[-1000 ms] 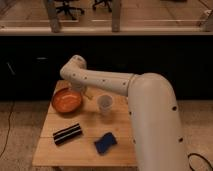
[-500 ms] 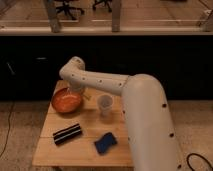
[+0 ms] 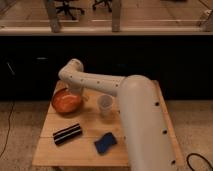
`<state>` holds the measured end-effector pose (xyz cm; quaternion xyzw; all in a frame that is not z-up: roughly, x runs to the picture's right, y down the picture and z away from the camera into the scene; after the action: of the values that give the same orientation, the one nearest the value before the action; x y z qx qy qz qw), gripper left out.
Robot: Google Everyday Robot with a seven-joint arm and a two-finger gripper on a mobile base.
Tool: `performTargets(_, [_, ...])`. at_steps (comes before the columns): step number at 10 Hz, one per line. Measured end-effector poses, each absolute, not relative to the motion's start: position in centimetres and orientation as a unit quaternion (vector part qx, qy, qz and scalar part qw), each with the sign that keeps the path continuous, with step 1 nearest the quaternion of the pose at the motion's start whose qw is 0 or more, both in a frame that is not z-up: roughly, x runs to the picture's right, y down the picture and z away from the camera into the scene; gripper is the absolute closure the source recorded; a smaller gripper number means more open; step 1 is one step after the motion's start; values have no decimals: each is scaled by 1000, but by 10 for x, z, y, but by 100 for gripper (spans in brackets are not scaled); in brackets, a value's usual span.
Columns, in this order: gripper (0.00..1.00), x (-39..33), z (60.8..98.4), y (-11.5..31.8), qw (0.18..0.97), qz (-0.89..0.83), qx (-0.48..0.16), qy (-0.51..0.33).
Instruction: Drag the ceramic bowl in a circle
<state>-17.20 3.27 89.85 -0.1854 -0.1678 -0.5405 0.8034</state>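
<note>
The ceramic bowl (image 3: 64, 103), round, shallow and glossy orange-brown, sits on the back left part of the wooden table (image 3: 88, 126). My white arm reaches from the lower right across the table, bends at an elbow above the bowl and points down. The gripper (image 3: 76, 91) is at the bowl's far right rim, open, and largely hidden by the wrist. I cannot tell whether it touches the rim.
A small translucent white cup (image 3: 105, 105) stands just right of the bowl, close to the arm. A black striped bar (image 3: 67, 134) lies at the front left and a blue sponge (image 3: 105, 143) at the front middle. The arm covers the table's right side.
The big arm link at the right has shifted a little. The bowl stays in about the same place and the gripper has moved down a little.
</note>
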Motion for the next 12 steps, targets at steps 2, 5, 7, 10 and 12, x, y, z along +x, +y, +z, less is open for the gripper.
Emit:
performTargets(2, [20,-178,903,35,803,-540,-187,-166])
performTargets(5, [33,-177,906,36,803,-539,-189,-167])
performTargets(7, [26,-176,910,38,802,-540,-192,-171])
performTargets(10, [26,-174,909,40,801,-538,-196,-176])
performTargets(12, [45,-160,910,37,804,-533,-197,-174])
